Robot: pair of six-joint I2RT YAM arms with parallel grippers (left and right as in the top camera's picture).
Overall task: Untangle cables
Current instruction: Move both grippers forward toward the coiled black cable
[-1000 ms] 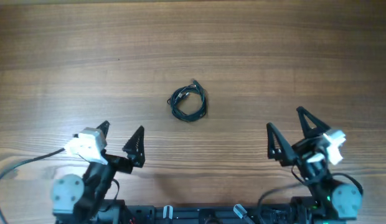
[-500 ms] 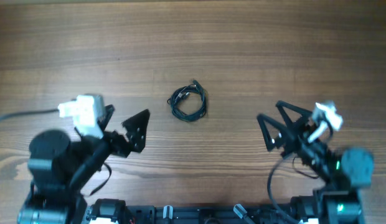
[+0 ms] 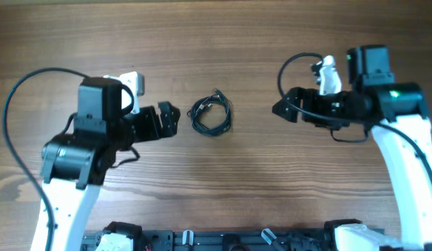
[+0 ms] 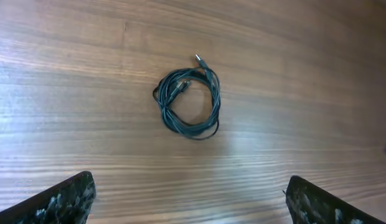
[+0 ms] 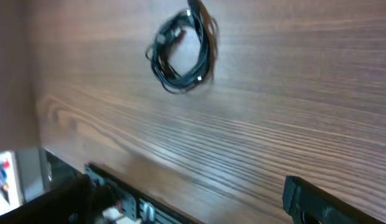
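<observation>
The cables (image 3: 211,116) lie in one small coil at the middle of the worktop (image 3: 272,42). The left pincer (image 3: 172,120) and the right pincer (image 3: 280,109) flank the cables, both released and empty, touching nothing. Recommended: grip opposite strands, one near the plug (image 4: 198,59), and draw apart gently. The worktop is smooth wood grain. The room beyond its edge is indistinct.

The cables (image 4: 215,99) seem too small to trace their tangle.
</observation>
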